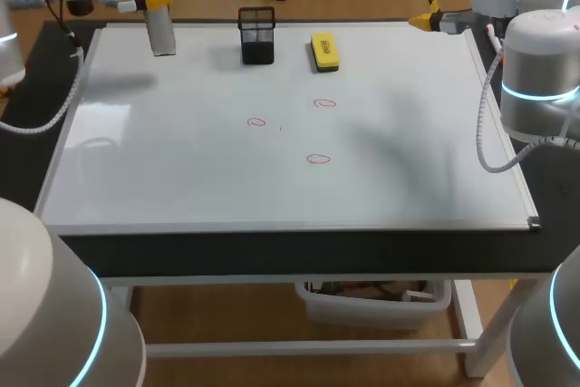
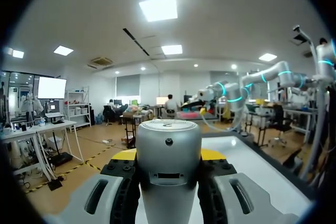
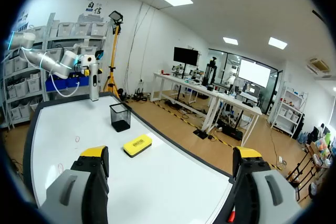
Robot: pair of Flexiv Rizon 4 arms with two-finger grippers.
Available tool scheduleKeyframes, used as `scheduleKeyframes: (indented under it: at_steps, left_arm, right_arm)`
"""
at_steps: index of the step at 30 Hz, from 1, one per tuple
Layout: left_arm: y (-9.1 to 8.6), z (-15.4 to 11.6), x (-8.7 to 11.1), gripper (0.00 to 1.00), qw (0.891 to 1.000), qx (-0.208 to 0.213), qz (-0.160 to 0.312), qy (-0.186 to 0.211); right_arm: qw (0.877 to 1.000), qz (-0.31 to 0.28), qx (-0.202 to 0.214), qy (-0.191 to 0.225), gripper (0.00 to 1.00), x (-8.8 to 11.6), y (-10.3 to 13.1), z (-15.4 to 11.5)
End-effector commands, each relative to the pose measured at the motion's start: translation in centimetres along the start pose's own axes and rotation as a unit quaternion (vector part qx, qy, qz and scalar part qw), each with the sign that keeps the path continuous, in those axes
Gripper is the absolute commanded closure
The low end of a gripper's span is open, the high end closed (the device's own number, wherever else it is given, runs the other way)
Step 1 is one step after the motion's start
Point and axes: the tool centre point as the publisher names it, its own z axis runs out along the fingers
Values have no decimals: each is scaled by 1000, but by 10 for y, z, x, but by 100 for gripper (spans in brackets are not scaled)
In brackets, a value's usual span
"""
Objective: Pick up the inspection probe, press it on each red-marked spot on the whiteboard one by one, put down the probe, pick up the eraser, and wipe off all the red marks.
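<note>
Probe [image 2: 168, 145] clamped upright in left pincer [image 2: 168, 156], at whiteboard [image 1: 163, 178] far-left corner, well apart from three red marks [image 1: 318, 159]. Looks rigid, smooth metal, likely slippery; squeeze upper body firmly. Right pincer [image 3: 170, 156] gaping, empty.

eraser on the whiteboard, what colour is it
The eraser is yellow with a dark base, best seen in the head view.
</note>
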Motion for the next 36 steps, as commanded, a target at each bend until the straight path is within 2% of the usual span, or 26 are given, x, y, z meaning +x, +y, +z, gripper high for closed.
scheduleKeyframes:
  at_steps: [1,19,26,36]
  left_arm:
    - [-4,1,7,100,997,-4,1,-71]
    - [-4,1,7,100,997,-4,1,-71]
    - [-4,1,7,100,997,-4,1,-71]
    - [-4,1,7,100,997,-4,1,-71]
  right_arm:
    - [1000,0,1,1,0,0,0,0]
    - [1000,-1,1,1,0,-4,0,4]
    - [999,-8,8,33,0,-21,-2,27]
    - [994,-26,28,99,0,-37,-3,52]
